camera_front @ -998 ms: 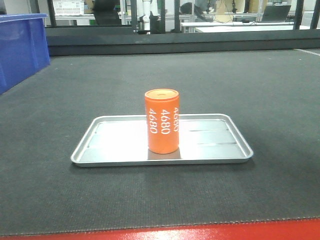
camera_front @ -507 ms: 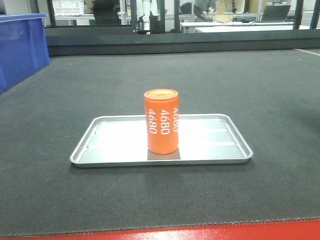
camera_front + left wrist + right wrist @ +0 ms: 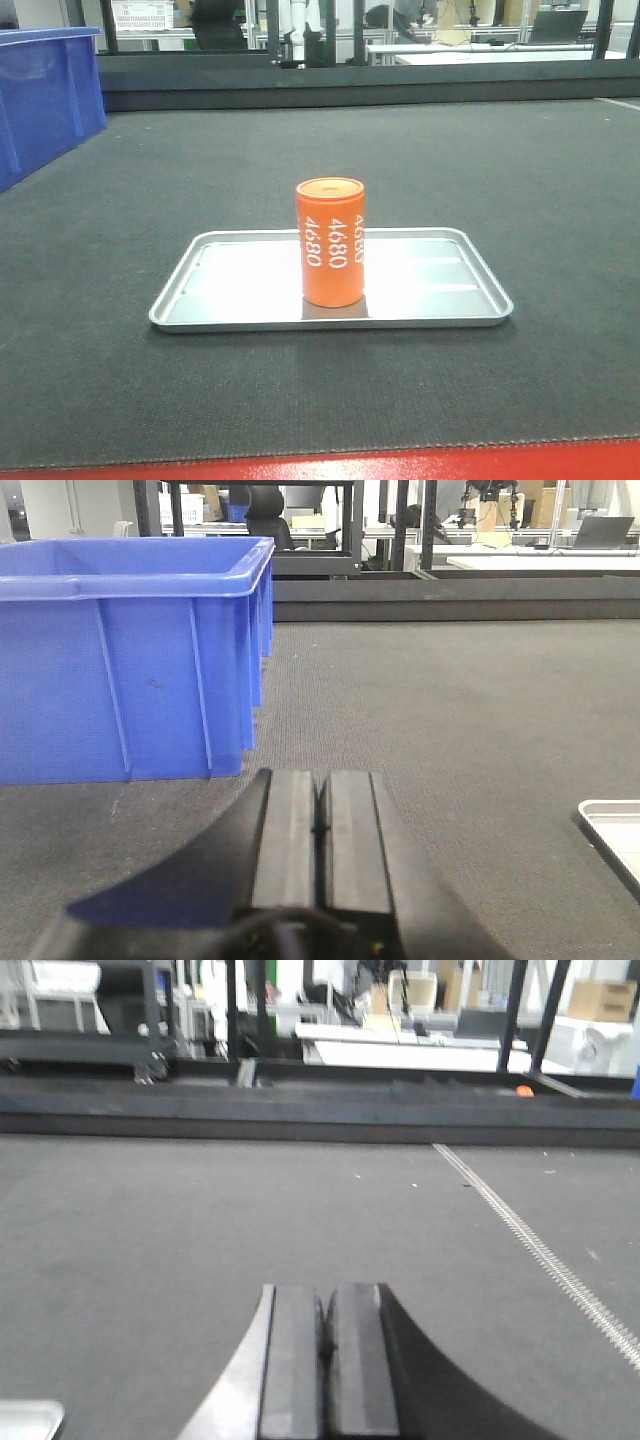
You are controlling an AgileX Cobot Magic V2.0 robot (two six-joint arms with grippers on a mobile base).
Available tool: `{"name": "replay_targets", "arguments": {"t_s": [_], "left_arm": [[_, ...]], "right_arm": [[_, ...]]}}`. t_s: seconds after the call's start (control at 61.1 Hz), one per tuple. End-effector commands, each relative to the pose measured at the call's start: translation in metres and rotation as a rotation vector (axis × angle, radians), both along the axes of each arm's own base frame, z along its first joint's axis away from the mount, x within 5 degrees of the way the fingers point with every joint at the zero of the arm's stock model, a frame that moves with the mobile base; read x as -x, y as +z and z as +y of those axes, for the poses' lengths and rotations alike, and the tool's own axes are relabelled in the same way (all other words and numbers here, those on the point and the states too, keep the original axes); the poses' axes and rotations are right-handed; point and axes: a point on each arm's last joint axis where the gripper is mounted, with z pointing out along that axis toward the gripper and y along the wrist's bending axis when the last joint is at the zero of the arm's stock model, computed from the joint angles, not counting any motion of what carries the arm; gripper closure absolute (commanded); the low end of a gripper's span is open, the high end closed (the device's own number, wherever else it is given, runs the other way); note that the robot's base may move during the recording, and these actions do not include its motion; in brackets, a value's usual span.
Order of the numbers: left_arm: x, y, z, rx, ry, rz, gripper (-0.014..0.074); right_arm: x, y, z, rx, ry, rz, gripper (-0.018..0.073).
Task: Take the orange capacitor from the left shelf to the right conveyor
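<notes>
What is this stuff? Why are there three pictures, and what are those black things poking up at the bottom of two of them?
These pictures come from a robot with two arms. One camera looks straight ahead. It sees an orange capacitor, a can-shaped thing with "4680" printed on it, standing upright in a flat silver tray. The tray lies on a big dark belt, the conveyor, which has a red front edge. A blue bin sits far to the left.

The other two cameras ride on the robot's wrists. The black things are its pinchers, seen from behind. The left gripper is closed and holds nothing; it faces the blue bin, and a corner of the tray peeks in at the right. The right gripper is closed and empty too, over bare belt.

Nobody is holding the orange can right now.
</notes>
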Motion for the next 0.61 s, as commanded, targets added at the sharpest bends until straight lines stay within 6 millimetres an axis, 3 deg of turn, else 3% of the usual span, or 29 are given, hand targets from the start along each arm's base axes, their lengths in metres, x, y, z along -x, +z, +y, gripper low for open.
{"name": "replay_targets", "arguments": {"t_s": [0.0, 0.131, 0.229, 0.589], "left_arm": [[0.0, 0.01, 0.0, 0.012, 0.002, -0.081, 0.0701], [0.0, 0.01, 0.0, 0.012, 0.002, -0.081, 0.0701], [0.0, 0.01, 0.0, 0.012, 0.002, -0.081, 0.0701], [0.0, 0.01, 0.0, 0.012, 0.002, -0.081, 0.0701]], "right_arm": [[0.015, -0.008, 0.003, -0.002, 0.032, -0.123, 0.0507], [0.027, -0.049, 0.004, -0.047, 0.039, -0.143, 0.0507], [0.023, -0.066, 0.004, -0.087, 0.046, -0.109, 0.0507], [0.023, -0.058, 0.007, -0.115, 0.09, -0.216, 0.0507]]}}
